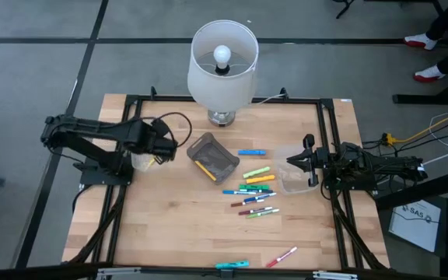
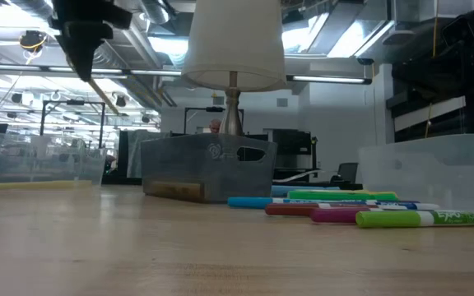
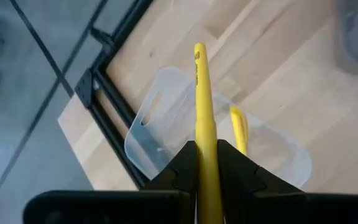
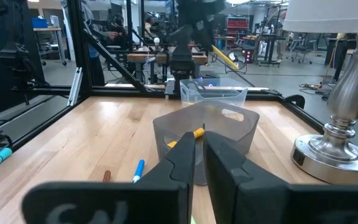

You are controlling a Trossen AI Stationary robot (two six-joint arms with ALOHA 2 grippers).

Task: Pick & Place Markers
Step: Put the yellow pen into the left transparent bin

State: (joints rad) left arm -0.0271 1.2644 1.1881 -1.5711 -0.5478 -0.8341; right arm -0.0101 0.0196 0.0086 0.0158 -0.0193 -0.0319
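Note:
My left gripper [image 1: 164,148] hovers over a clear bin [image 1: 142,161] at the table's left and is shut on a yellow marker [image 3: 201,93]. A second yellow marker [image 3: 238,127] lies inside that bin. Several markers [image 1: 255,190] in green, blue, cyan, yellow and pink lie flat at the table's middle, right of a grey bin [image 1: 212,155] that holds an orange-yellow marker [image 4: 188,135]. Two more markers [image 1: 232,265] lie at the near edge. My right gripper [image 1: 292,161] waits shut above another clear bin [image 1: 292,183], its fingers pointing at the grey bin [image 4: 207,124]. My left gripper pinches the yellow marker's barrel [image 3: 205,134] between its two fingers, coming from above and slanting down. The marker runs along the fingers and sticks out well past their tips [image 2: 101,86]. It is lifted clear, tilted, above the clear bin [image 3: 166,124].
A table lamp [image 1: 222,66] with a white shade stands at the far middle of the table, its metal base [image 4: 337,146] close behind the grey bin. A black frame [image 1: 329,140] borders the tabletop. Bare wood lies along the near half of the table [image 1: 177,233].

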